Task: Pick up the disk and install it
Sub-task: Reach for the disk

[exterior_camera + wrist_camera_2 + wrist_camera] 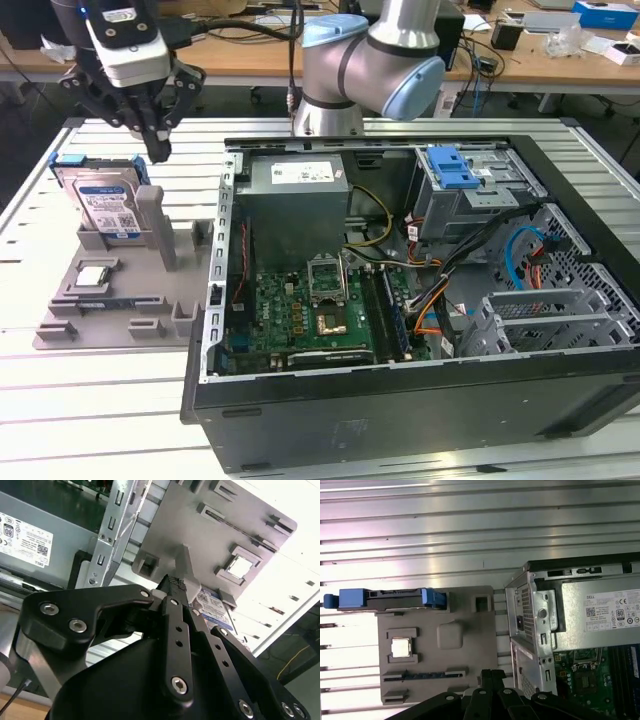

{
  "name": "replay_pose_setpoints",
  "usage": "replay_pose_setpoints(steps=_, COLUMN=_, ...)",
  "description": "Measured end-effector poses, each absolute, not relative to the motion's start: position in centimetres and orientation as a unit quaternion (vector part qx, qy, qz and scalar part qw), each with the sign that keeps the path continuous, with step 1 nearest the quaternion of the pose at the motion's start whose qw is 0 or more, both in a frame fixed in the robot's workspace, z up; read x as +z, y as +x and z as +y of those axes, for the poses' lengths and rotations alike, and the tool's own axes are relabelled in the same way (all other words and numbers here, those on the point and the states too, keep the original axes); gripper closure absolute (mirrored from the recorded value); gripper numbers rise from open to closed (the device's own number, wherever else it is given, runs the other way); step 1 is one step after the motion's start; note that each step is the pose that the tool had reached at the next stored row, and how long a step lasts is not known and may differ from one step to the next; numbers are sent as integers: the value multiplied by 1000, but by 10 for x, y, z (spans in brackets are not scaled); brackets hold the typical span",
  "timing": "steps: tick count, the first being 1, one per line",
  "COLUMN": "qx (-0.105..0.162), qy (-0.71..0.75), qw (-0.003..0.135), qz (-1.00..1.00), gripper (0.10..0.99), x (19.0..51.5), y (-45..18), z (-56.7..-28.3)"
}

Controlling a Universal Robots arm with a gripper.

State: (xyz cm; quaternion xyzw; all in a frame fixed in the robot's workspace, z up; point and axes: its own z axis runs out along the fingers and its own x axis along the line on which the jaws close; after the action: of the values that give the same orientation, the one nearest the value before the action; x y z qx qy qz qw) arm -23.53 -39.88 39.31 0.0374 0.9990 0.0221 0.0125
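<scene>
Below me a slatted metal table [100,400] is carrying an open computer case [400,400], which is lying on its side. Inside it a grey power supply [295,190] is sitting above a green motherboard [310,310], and orange cables [430,320] are running toward a metal drive cage [480,195] that is wearing a blue latch [452,168]. Just beside the case, on the exterior view's left, a grey fixture tray [120,290] is resting on the table. I am seeing a small square chip [400,647] lying flat in one of its pockets.
</scene>
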Motion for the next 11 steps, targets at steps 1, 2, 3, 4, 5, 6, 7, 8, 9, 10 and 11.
replay_pose_setpoints(steps=1, qx=22, qy=37, qw=12, qz=999, gripper=980, x=393, y=-238, z=-399)
replay_pose_setpoints(steps=2, qx=22, qy=37, qw=12, qz=999, gripper=980, x=393, y=-240, z=-399)
replay_pose_setpoints(steps=3, qx=22, qy=37, qw=13, qz=999, gripper=980, x=393, y=-243, z=-399)
replay_pose_setpoints(steps=4, qx=22, qy=37, qw=12, qz=999, gripper=980, x=393, y=-246, z=-399)
replay_pose_setpoints(steps=5, qx=22, qy=37, qw=12, qz=999, gripper=980, x=393, y=-248, z=-399)
replay_pose_setpoints(steps=6, qx=22, qy=37, qw=12, qz=999, gripper=980, x=393, y=-250, z=-399)
replay_pose_setpoints(steps=7, qx=22, qy=37, qw=12, qz=999, gripper=980, x=393, y=-252, z=-399)
replay_pose_setpoints(steps=8, qx=22, qy=37, qw=12, qz=999, gripper=980, x=393, y=-254, z=-399)
replay_pose_setpoints(steps=9, qx=22, qy=37, qw=13, qz=999, gripper=980, x=393, y=-256, z=-399)
replay_pose_setpoints(steps=10, qx=22, qy=37, qw=12, qz=999, gripper=980, x=393, y=-260, z=-399)
replay_pose_setpoints(steps=11, qx=22, qy=37, qw=13, qz=999, gripper=980, x=393, y=-264, z=-399)
